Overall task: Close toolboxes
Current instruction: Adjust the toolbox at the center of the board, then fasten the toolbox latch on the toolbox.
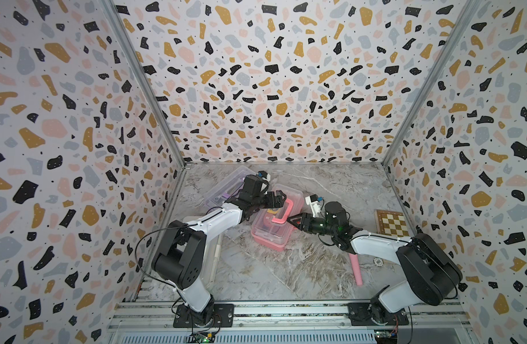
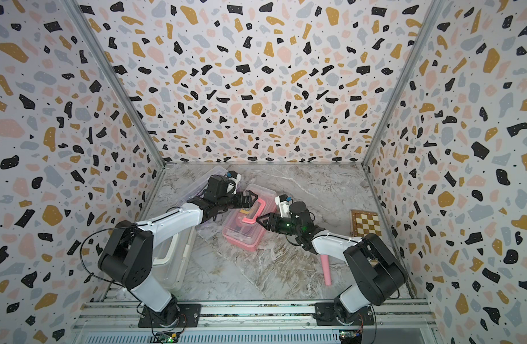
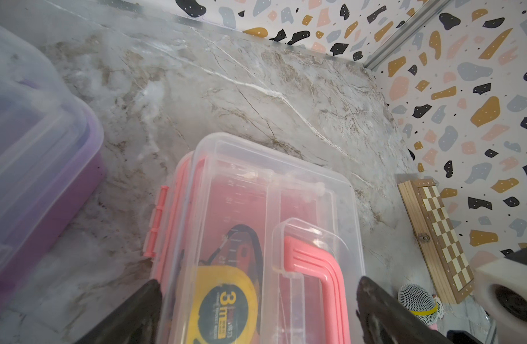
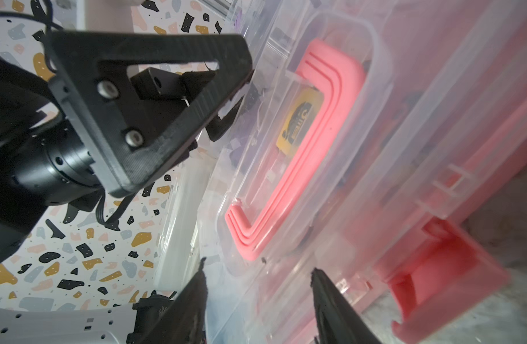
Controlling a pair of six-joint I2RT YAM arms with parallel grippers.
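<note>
Sitting in the middle of the marble table (image 1: 301, 268) is the pink toolbox (image 1: 271, 238), with its clear lid (image 3: 286, 190) down on top. Through the lid you can see a yellow tape measure (image 3: 226, 300) inside. The pink handle (image 1: 281, 213) lies flat on the lid.

The left gripper (image 1: 281, 199) is over the far end of the pink toolbox. Its two black fingers (image 3: 137, 315) are spread wide, one on each side of the box, and they hold nothing.

The right gripper (image 1: 290, 220) points at the near side of the pink toolbox, right by the handle. Its fingers (image 4: 193, 300) are partly apart, with the clear lid edge between them. I cannot tell if they press on it. The pink latch (image 4: 444, 277) on that side sticks out and is not snapped down.

The purple toolbox (image 1: 223, 190) is by the left wall, behind the left arm, and its clear lid looks down in the left wrist view. The white toolbox (image 2: 175, 259) is near the front left, mostly hidden under the left arm, so I cannot tell if it is open or shut.

A pink toy microphone (image 1: 356, 272) lies under the right arm. A brown checkered board (image 1: 391, 223) sits by the right wall
</note>
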